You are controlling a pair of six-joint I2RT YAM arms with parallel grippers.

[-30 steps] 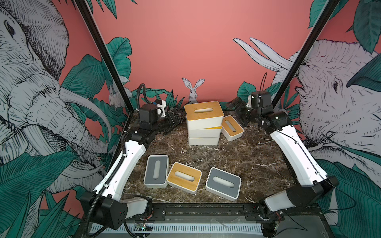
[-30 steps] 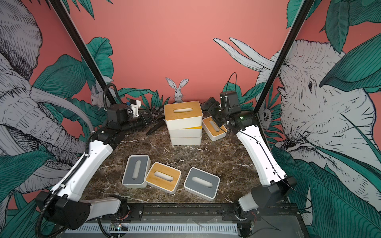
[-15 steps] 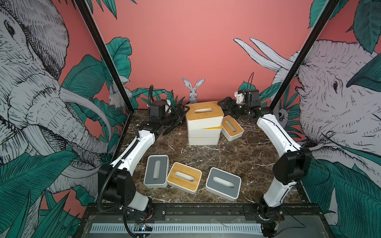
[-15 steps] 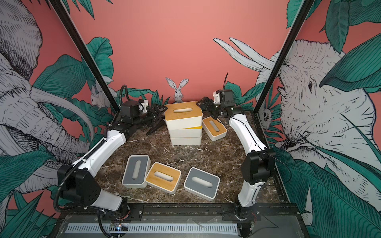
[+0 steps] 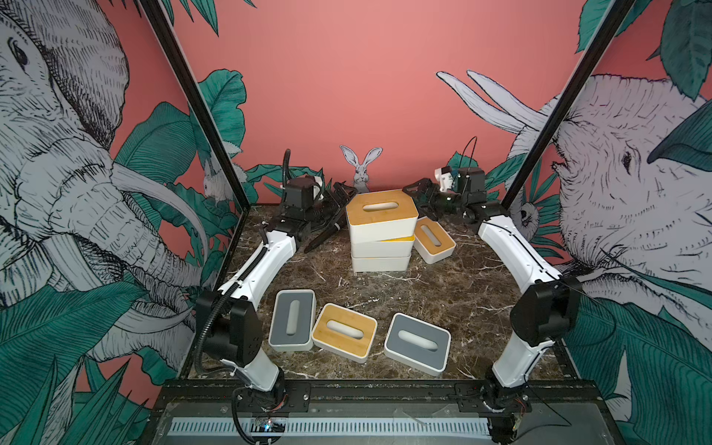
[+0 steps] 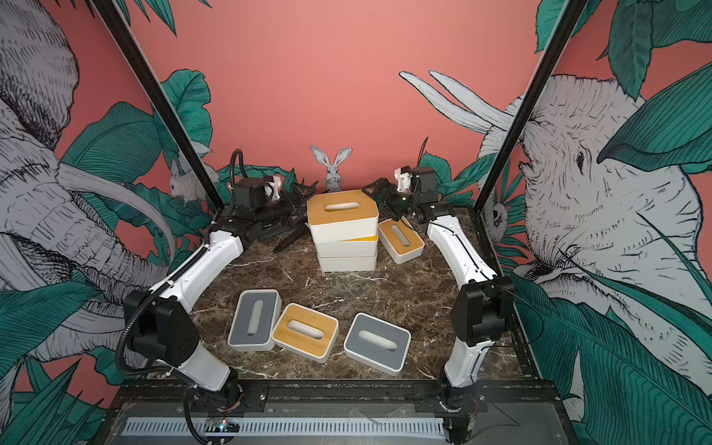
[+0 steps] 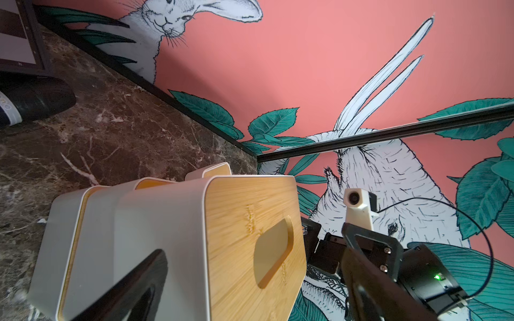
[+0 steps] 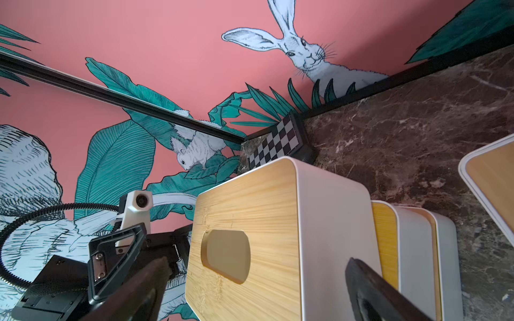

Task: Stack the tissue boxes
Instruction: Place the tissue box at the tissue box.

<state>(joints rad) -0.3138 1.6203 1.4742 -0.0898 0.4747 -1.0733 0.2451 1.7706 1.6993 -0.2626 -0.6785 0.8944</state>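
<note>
Bright, even light, soft shadows; wrist views blur up close.

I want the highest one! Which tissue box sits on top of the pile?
The big bamboo-lidded box at the back. It alone rests on two stacked boxes.

Two white-and-black robot arms stand at the lower corners of both top views and lean inward toward the upper centre. The left arm (image 5: pixel 266 262) bends at a black elbow in the lower left of the frame. The right arm (image 5: pixel 512 250) bends at a black elbow at the right. Both wrists are turned on their sides and face each other. The left end effector (image 5: pixel 337 208) and the right end effector (image 5: pixel 422 200) each have their jaws spread wide. In the left wrist view, dark blurred fingers (image 7: pixel 133 283) fill the bottom edge.
</note>
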